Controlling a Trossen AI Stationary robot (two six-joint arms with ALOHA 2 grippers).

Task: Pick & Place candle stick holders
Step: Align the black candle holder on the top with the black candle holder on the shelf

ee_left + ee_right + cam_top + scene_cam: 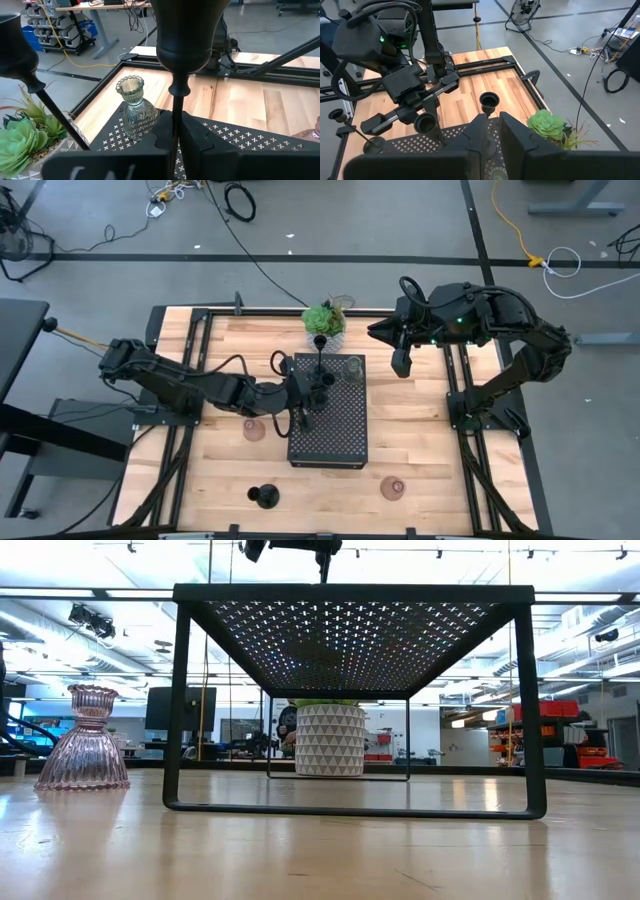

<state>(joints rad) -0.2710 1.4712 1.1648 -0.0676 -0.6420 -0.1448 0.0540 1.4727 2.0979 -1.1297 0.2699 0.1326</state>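
A black thin-stemmed candle stick holder [186, 35] stands upright over the black perforated tray [340, 442], with my left gripper [306, 396] shut on its stem. Whether its base touches the tray is hidden. A second black holder [319, 343] and a clear glass cup [134, 107] stand on the tray's far part. One pink cup [254, 429] sits on the table left of the tray, another [393, 487] near the front right, and a third black holder [264, 497] near the front. My right gripper [401, 362] hangs shut and empty, high over the table's far right. My left gripper pinches the holder's thin stem [174, 131] between its two fingers, below the small knob under the cup. The fingers come nearly level from the table's left and lie across the stem. The holder stays upright with its cup above the fingers; its base is hidden.
A green potted plant [324, 320] in a white pot stands at the table's far edge, just behind the tray. The tray is raised on a thin frame [178, 700] with open space beneath. Bare wood lies right of the tray and along the front edge.
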